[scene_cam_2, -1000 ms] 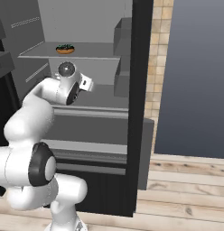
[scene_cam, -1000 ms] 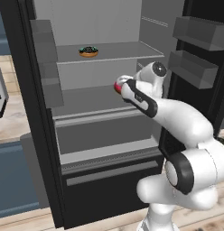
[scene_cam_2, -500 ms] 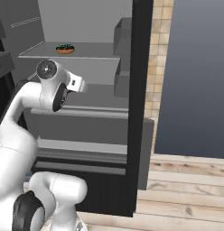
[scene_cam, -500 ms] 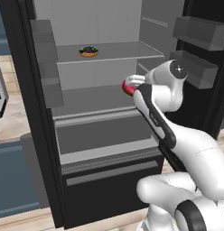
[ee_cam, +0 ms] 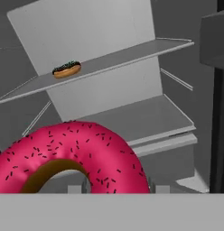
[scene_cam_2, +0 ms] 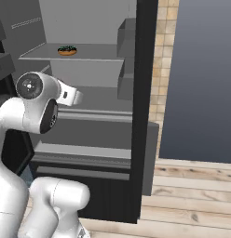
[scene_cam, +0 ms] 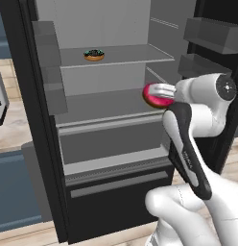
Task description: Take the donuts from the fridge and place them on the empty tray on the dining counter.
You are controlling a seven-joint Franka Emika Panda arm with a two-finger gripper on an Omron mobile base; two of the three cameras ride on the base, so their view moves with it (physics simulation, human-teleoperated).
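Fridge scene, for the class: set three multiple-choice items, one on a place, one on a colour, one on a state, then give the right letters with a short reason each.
1. Where does the chocolate donut lie?
A. on the upper shelf of the fridge
B. in the bottom drawer
C. on the floor

2. What colour is the icing of the donut at the gripper?
A. white
B. pink-red
C. green

3. How is the pink donut placed?
A. flat on the upper shelf
B. held in the gripper, in front of the middle shelf
C. in a door bin

Answers: 1 A, both base views show it alone on the upper shelf. 2 B, the hand view shows pink-red icing with dark sprinkles. 3 B, the left base view shows the fingers around it, off the shelf.
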